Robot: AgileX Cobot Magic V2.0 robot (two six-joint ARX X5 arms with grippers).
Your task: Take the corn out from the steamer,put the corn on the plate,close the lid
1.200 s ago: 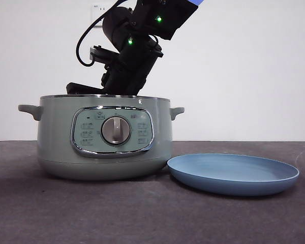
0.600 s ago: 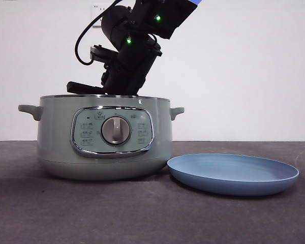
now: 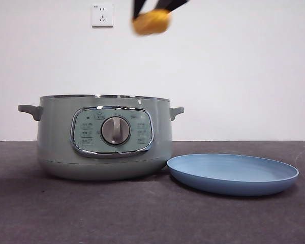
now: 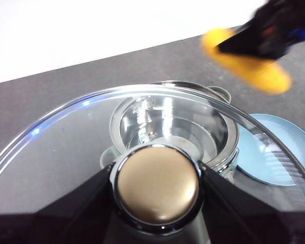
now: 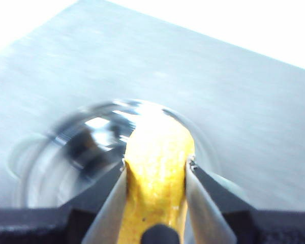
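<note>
The short, smooth yellow-orange cob of corn (image 3: 151,22) hangs high above the large round sage-green electric steamer (image 3: 104,137), clear of its rim, pinched between the two black jaws of the right hand (image 5: 156,170). In the right wrist view the jaws press on the cob's two flanks about mid-length, with its tapered end pointing down toward the open pot. The left hand (image 4: 157,185) is closed on the knob of the domed clear-glass lid (image 4: 66,132), holding the lid up off the table; through the glass the steamer's shiny bowl shows, with nothing visible in it.

The corn looks light and stiff enough to keep its shape under the jaws, but its skin is smooth and its ends narrow, so I judge it could slip or swivel if gripped near a tip (the middle, where it is now taken, is the sound place). The lid is another matter: glass, chrome-rimmed, likely heavier and breakable, and the knob is the only sensible hold.

The wide, shallow light-blue plate (image 3: 233,174) lies bare on the dark table (image 3: 142,213), just to the right of the steamer and nearly touching its base, so the corn must travel right and down to reach it.

Counted: one corn, one steamer, one plate, one lid, two hands, both occupied. A white wall socket (image 3: 102,14) sits on the far wall.
</note>
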